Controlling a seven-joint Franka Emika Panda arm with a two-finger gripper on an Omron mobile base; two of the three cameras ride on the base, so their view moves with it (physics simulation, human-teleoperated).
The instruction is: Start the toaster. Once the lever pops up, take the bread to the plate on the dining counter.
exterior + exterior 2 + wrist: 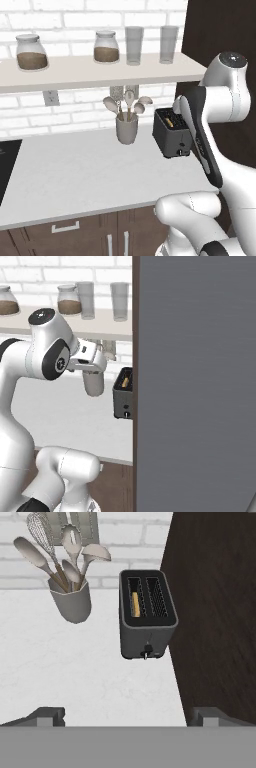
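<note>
Looking from the left base view, we see the toaster (171, 133) standing on the table (75, 175) beyond the arm, apparently already started. From the right base view, the bread (125, 381) sits down in a slot, so waiting for the lever to pop up and moving the bread seem left. In the hand view our gripper (127, 714) hangs open with nothing held, the toaster ahead of its fingertips and the utensil crock (74, 602) off to one side.

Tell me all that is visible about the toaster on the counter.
The toaster is a small, dark, boxy thing with two slots on top. The bread stands low in one slot. A small lever sits on its narrow front face. It stands upright on the white counter, beside a dark wall panel and apart from the utensil crock.
</note>
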